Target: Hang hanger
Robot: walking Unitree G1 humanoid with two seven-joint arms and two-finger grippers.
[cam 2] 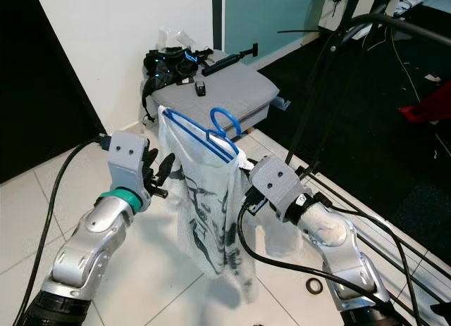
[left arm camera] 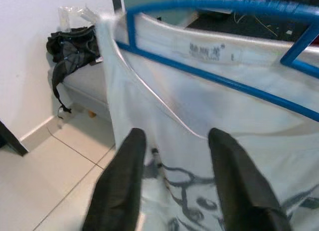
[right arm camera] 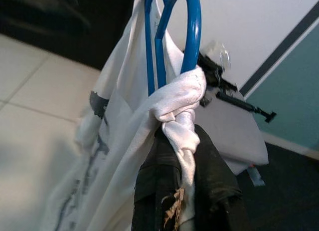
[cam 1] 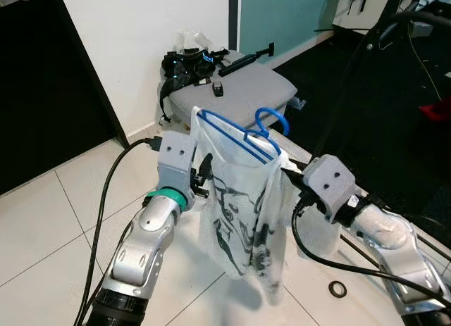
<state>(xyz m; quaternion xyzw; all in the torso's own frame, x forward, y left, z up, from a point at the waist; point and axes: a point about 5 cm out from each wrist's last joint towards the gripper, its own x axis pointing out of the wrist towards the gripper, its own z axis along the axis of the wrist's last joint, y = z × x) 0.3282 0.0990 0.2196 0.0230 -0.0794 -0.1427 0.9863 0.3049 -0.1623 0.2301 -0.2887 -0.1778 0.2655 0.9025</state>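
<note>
— Two grippers up front; what has each one got?

— My right gripper [cam 2: 246, 172] is pinched on a bunched knot of the white shirt [cam 1: 243, 213] at the shoulder end of the blue hanger [cam 1: 243, 139], so the garment and hanger hang from that grip. My left gripper [cam 1: 206, 177] sits at about nine o'clock from the shirt, fingers [left arm camera: 122, 183] spread apart, the cloth just beyond them and nothing held.

— Where is the hanger itself?

— In mid-air between my two arms, above the tiled floor [cam 1: 56, 220], its hook pointing up toward twelve o'clock. A grey cushioned bench [cam 1: 246, 90] with a black bag [cam 1: 184, 65] stands beyond it.

— Which step is this, then?

— By my judgement, carrying and steadying; the hanging is not yet done.

— And next?

— I reckon I need to lift the hook to a rail. A dark bar [cam 2: 394, 23] runs at about two o'clock, though I cannot tell that it is the one.
</note>
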